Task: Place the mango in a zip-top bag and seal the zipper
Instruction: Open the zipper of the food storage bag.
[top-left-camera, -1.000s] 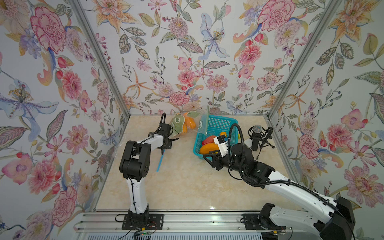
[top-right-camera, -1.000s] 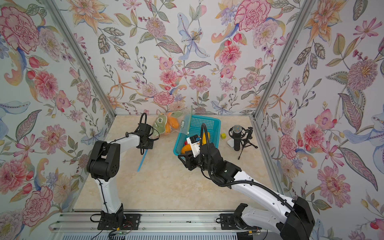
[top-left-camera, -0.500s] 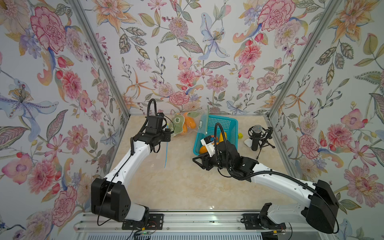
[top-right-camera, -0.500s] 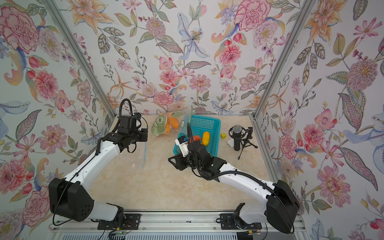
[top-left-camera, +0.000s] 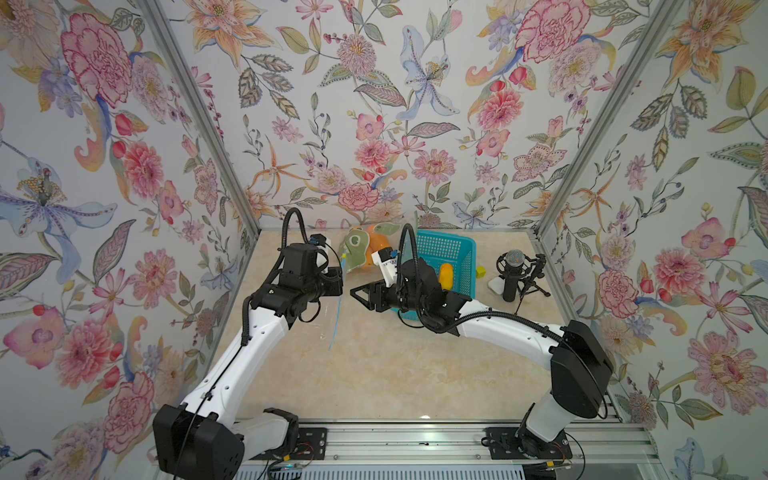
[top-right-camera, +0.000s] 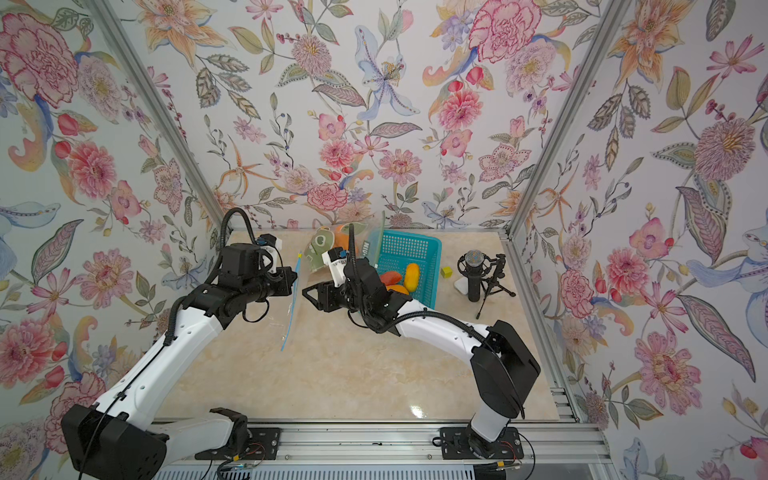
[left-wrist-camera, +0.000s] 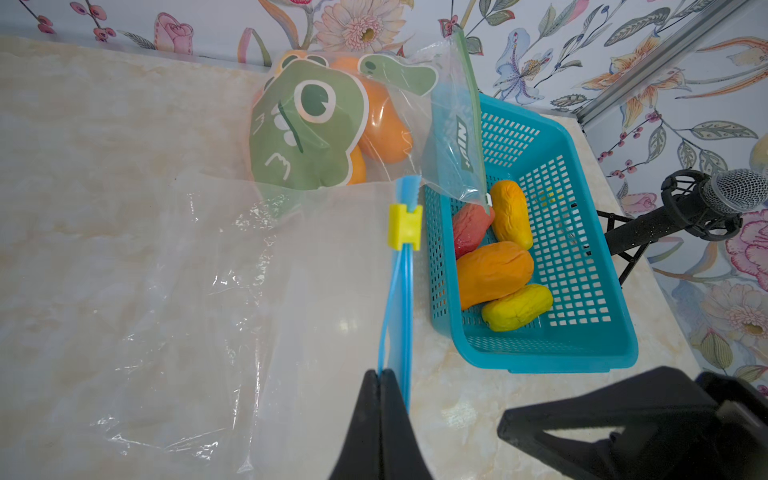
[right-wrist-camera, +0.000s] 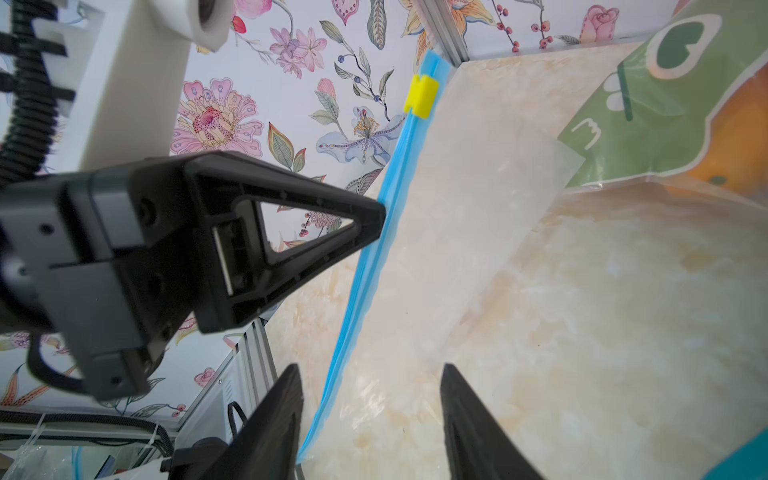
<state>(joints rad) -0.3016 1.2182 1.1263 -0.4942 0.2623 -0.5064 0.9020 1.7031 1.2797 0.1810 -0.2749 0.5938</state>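
Left arm reaches forward, left gripper (left-wrist-camera: 380, 374) pressed tight on the blue zipper strip (left-wrist-camera: 401, 282) of the clear plastic zip-top bag (left-wrist-camera: 208, 291). Right arm bends in across the marble table (top-left-camera: 395, 374), right gripper (right-wrist-camera: 370, 370) facing that zipper, jaws spread, empty. The orange mango (left-wrist-camera: 494, 272) lies in the turquoise mesh basket (left-wrist-camera: 540, 357) by the far edge.

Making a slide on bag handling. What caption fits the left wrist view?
Left gripper's fingers closed on the zip-top bag's blue zipper, yellow slider ahead; mangoes lie in the teal basket.
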